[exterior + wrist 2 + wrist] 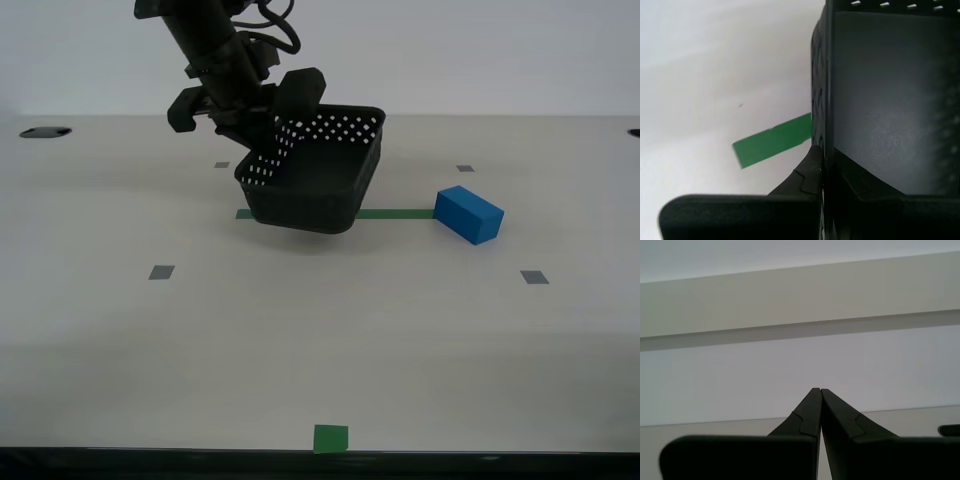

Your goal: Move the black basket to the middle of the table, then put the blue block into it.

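Black basket [318, 178], its wall clamped in my second hand [822, 167], hung tilted above the tabletop [300, 330] mid-strip, blue block [468, 214] at its three o'clock; lowering it level seemed wisest, my first hand [819, 392] clenched empty.

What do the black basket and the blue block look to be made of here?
Black basket: probably moulded plastic, matte, with rows of punched round holes and a finely textured floor in the second wrist view. Blue block: smooth, evenly coloured and unmarked; plastic, foam or painted wood, I cannot tell which.
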Available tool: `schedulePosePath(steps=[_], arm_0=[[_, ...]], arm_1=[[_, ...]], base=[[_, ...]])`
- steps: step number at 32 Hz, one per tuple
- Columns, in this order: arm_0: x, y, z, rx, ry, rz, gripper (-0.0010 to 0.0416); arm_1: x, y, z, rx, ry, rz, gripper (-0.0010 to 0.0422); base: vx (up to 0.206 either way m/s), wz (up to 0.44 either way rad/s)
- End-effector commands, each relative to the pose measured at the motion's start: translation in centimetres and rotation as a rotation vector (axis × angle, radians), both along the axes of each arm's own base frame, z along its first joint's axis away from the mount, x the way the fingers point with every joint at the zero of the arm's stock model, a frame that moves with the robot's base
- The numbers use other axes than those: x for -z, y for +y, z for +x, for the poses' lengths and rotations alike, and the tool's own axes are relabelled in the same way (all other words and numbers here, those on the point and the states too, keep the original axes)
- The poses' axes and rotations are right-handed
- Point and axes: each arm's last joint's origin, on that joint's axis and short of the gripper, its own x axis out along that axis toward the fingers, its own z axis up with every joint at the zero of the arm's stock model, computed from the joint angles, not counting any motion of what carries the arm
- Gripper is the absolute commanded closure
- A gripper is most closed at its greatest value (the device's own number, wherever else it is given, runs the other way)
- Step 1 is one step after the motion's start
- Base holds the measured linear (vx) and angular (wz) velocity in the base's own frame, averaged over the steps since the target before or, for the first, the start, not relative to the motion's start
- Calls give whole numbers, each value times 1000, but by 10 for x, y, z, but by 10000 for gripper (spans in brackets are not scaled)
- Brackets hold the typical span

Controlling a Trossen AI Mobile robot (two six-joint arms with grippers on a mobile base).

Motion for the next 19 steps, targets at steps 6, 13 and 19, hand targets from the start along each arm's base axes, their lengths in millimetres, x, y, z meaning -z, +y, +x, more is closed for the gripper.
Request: schedulePosePath(steps=[6, 13, 19], arm_0=[[0, 0, 0, -2, -3, 21, 405], [0, 1, 0, -4, -1, 21, 405], [2, 1, 0, -6, 20, 21, 405]], arm_1=[[-14, -9, 7, -24, -33, -43, 414], [8, -31, 34, 6, 33, 4, 413], [20, -33, 36, 24, 75, 37, 412]], base=[[0, 0], [0, 0], [0, 0]])
